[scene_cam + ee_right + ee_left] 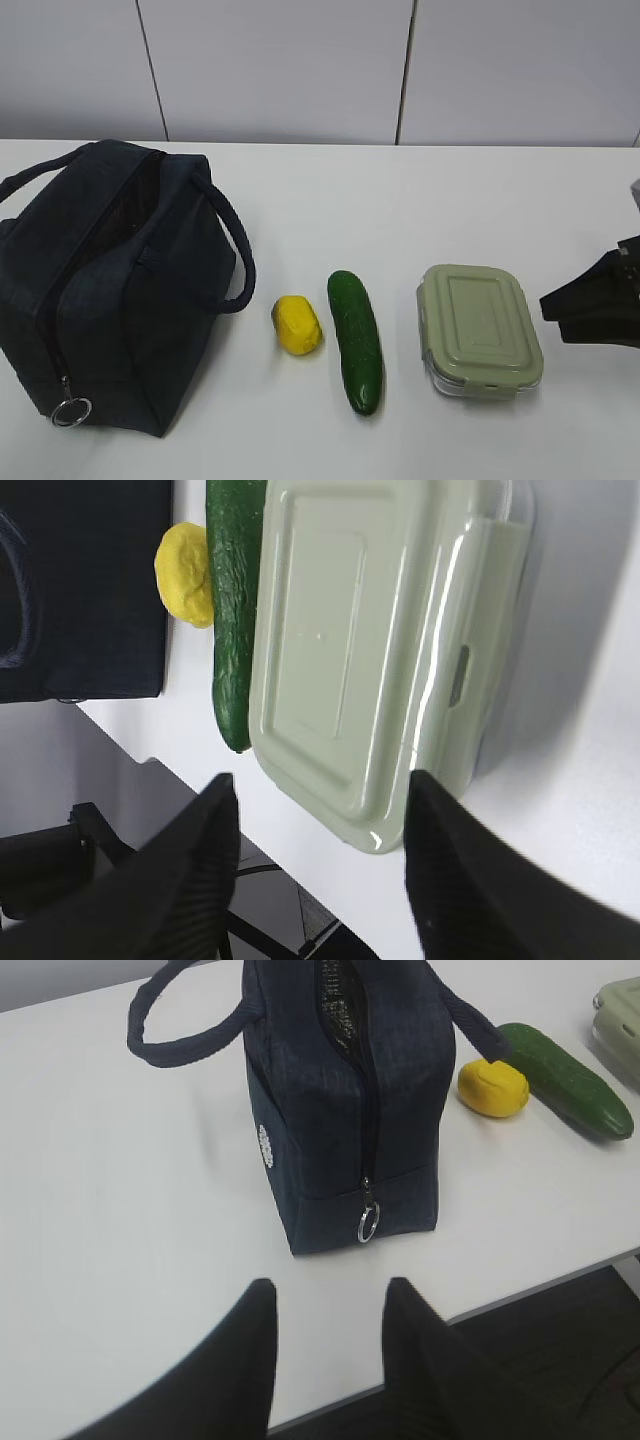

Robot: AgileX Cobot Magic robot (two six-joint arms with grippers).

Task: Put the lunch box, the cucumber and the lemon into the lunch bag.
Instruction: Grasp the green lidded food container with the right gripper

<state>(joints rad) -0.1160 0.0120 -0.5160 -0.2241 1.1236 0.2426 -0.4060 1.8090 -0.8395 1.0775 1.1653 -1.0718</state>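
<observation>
Both end effectors gape empty: right end effector [315,805] beside the lunch box [385,650], left end effector [325,1305] facing the lunch bag [345,1110] over the table's front edge.

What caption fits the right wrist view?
Open gripper nearing a green-lidded lunch box beside a cucumber and lemon.

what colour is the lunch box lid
Sage green lid, best seen in the right wrist view.

white table [400,190] holds lunch bag [110,290], lemon [297,325], cucumber [357,340], lunch box [480,330].
</observation>
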